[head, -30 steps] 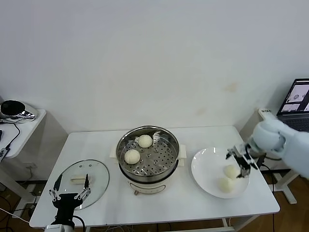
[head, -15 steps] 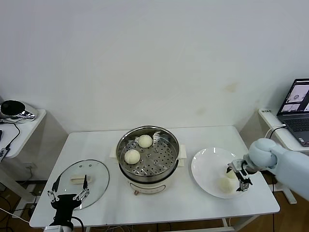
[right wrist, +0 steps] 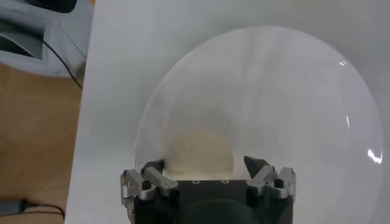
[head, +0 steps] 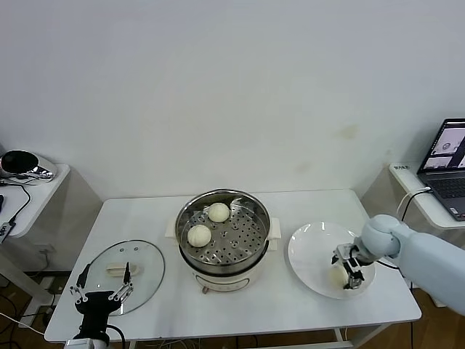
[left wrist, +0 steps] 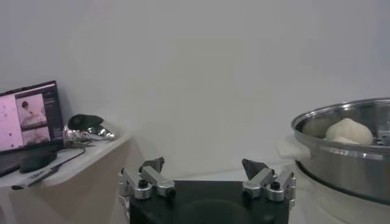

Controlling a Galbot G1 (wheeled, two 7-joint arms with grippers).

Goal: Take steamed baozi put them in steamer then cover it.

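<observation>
The steel steamer [head: 251, 243] stands mid-table with two cream baozi [head: 218, 212] [head: 199, 235] on its perforated tray; it also shows in the left wrist view [left wrist: 344, 161]. My right gripper [head: 347, 267] is low over the white plate [head: 309, 251], open. In the right wrist view a baozi [right wrist: 198, 149] lies between the open fingers [right wrist: 152, 168] of my right gripper [right wrist: 204, 165], not clamped. In the head view one baozi [head: 336, 277] shows beside that gripper; a fourth is hidden. The glass cover [head: 145, 269] lies flat at the front left. My left gripper [head: 100, 298] is open and empty at its near edge.
A laptop [head: 450, 156] sits on a side table at the right, with a cable near the plate. A low side table [head: 33, 182] with a dark shiny object stands at the left. The table's front edge is close to both grippers.
My right gripper has moved down and leftward over the plate and now straddles a baozi. The left arm has barely moved.
</observation>
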